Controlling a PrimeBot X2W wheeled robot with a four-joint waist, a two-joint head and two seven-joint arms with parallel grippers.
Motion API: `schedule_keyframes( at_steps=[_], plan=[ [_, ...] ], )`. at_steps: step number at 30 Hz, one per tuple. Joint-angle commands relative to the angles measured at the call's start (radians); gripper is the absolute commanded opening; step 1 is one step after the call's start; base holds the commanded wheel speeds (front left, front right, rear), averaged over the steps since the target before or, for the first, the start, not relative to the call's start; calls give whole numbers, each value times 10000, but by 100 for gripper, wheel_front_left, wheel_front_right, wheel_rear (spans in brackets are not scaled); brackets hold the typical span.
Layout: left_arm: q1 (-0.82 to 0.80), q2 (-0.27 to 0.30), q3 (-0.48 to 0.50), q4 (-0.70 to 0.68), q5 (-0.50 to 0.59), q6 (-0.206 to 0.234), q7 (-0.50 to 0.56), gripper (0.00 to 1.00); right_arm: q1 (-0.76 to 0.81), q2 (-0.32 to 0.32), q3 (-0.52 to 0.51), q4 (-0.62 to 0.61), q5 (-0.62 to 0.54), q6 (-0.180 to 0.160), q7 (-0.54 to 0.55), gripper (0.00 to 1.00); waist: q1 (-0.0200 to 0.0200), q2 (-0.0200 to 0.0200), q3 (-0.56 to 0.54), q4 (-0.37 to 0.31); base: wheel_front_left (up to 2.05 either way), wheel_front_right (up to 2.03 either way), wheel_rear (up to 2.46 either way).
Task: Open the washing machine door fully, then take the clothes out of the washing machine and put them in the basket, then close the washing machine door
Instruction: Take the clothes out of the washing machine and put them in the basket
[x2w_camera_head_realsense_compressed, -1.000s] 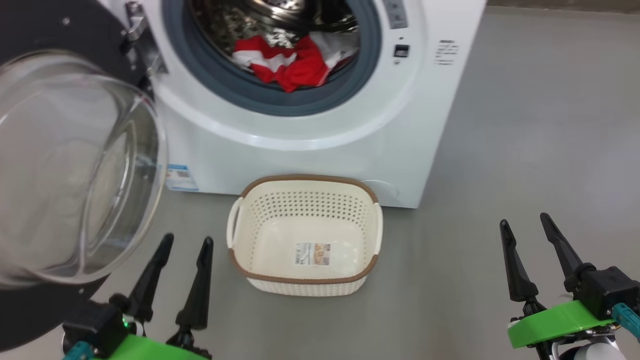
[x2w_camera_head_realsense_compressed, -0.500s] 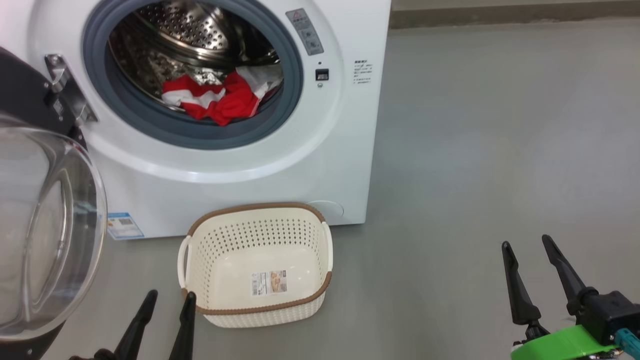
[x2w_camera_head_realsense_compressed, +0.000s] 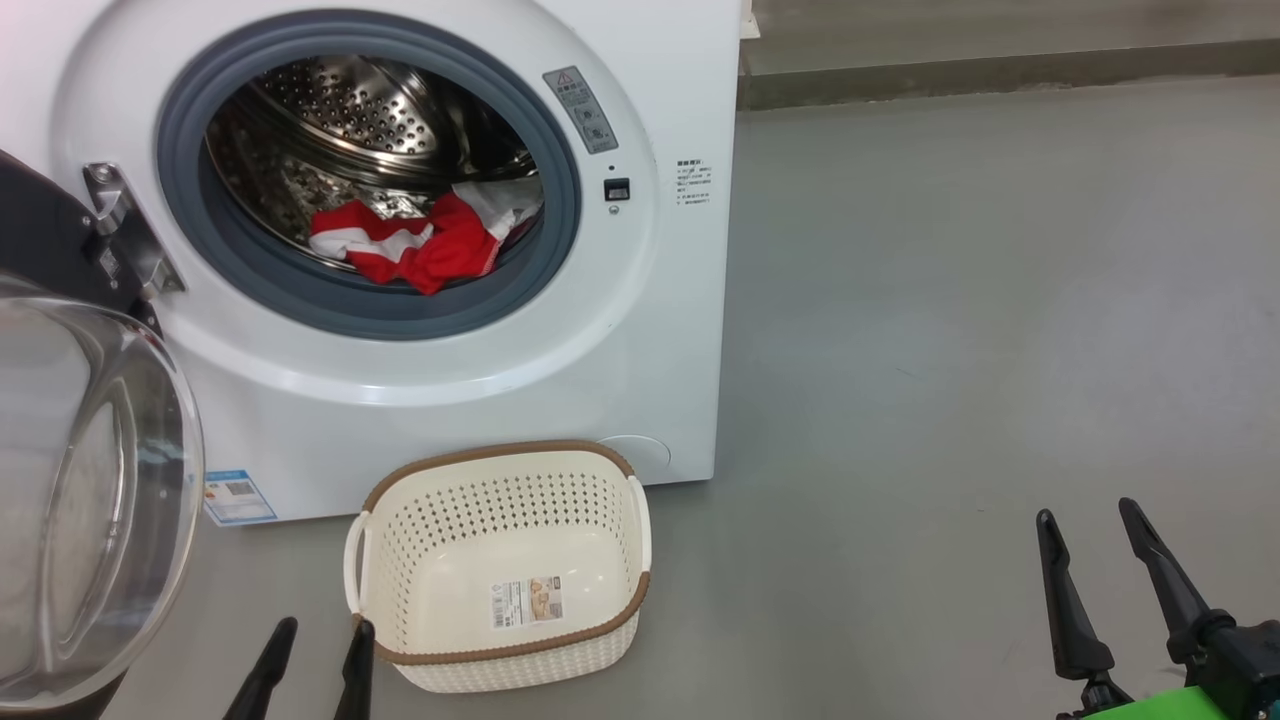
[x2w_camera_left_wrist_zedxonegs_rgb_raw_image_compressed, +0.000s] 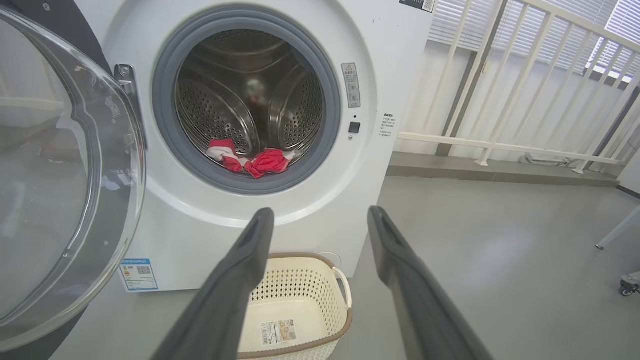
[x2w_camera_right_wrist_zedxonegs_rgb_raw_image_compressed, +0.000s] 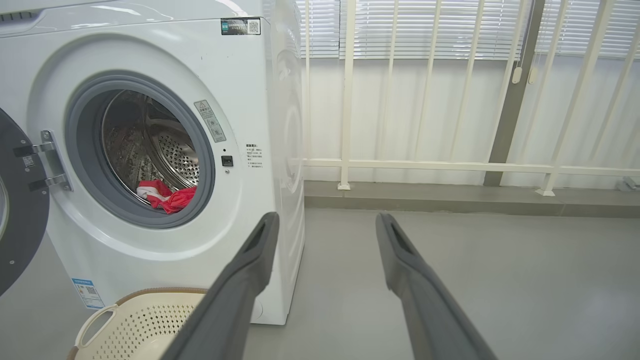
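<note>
On the grey floor (x2w_camera_head_realsense_compressed: 950, 350), the washing machine door (x2w_camera_head_realsense_compressed: 90, 480) stands open, red clothes (x2w_camera_head_realsense_compressed: 410, 255) lie in the drum (x2w_camera_head_realsense_compressed: 370, 110) above the empty basket (x2w_camera_head_realsense_compressed: 500, 500), and my left end effector (x2w_camera_head_realsense_compressed: 323, 632) and right end effector (x2w_camera_head_realsense_compressed: 1087, 512), both spread and empty, should, I judge, reach in next.

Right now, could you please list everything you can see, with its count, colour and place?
washing machine: one, white, ahead on the left.
washing machine door: one, black rim with clear glass, swung open at the far left.
clothes: one bundle, red and white, inside the machine's opening, near its front.
basket: one, cream with brown rim, in front of the machine, empty of clothes.
sticker: one, pale, on the basket's bottom.
label: one, blue, low on the machine's front.
railing: one, white, behind and right of the machine.
left hand: one, black, open, low beside the basket.
right hand: one, black, open, low at the right.
</note>
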Motion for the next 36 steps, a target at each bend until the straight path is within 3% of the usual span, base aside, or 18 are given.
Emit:
schedule_keyframes(
  at_steps=[1, 20, 36],
  plan=[
    [-189, 225, 382, -192, 155, 90, -92, 100, -180, -171, 130, -337, -19, 35, -89, 100, 0, -1, -9, 9, 0, 0, 0],
    [-342, 284, 98, 107, 558, 394, -74, 100, -151, -240, 232, -242, 5, 35, -90, 100, 0, -1, -136, 177, 15, -15, 0],
    [-449, 232, 260, -183, 263, 287, -139, 100, -151, -319, 338, -131, 130, 35, -9, 100, 0, -1, -65, 281, 164, -164, 0]
  ],
)
